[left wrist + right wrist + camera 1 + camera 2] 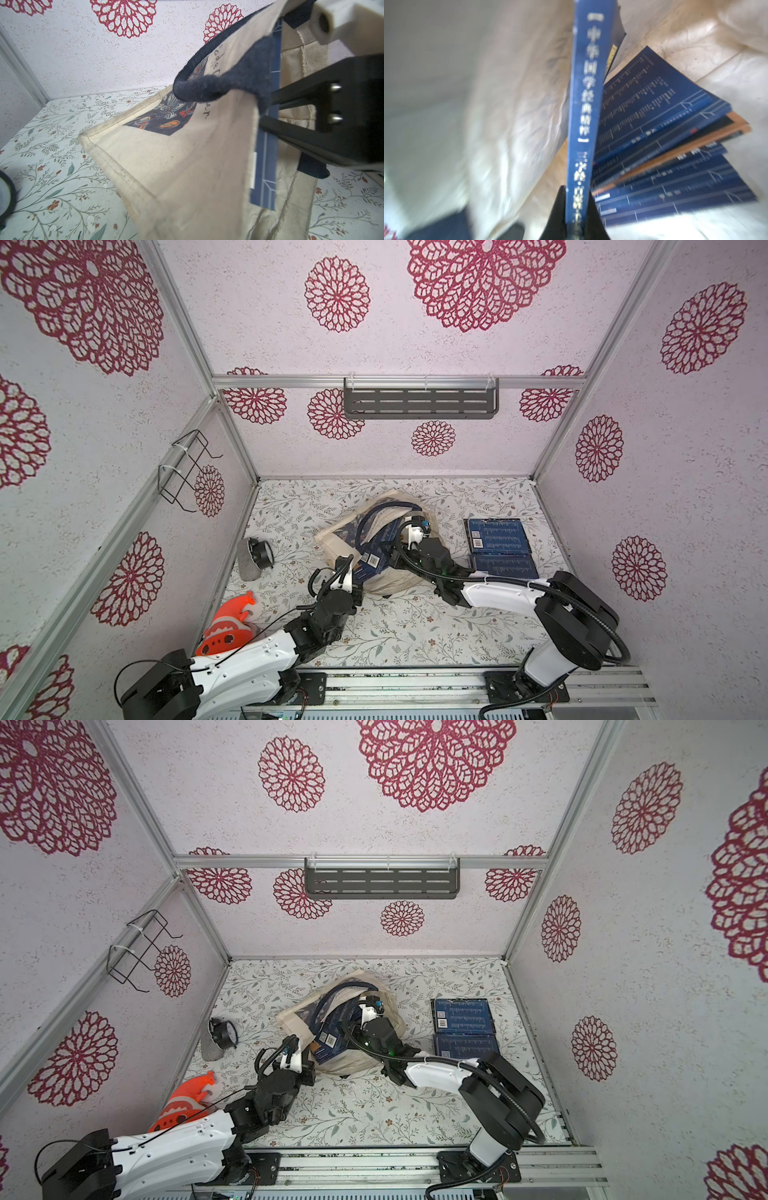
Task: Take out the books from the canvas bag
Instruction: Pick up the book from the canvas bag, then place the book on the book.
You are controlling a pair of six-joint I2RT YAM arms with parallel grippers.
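Cream canvas bag (332,541) lies on the surface (415,635) in both top views, two books (496,537) flat beside it. Left wrist view: left gripper (265,110) pinched on the bag's rim. Right wrist view: right gripper (576,212) clamped on a blue book (583,104) inside the bag.

Both arms forward and inward, left gripper (265,110) and right gripper (577,195) each tight in a pinch.
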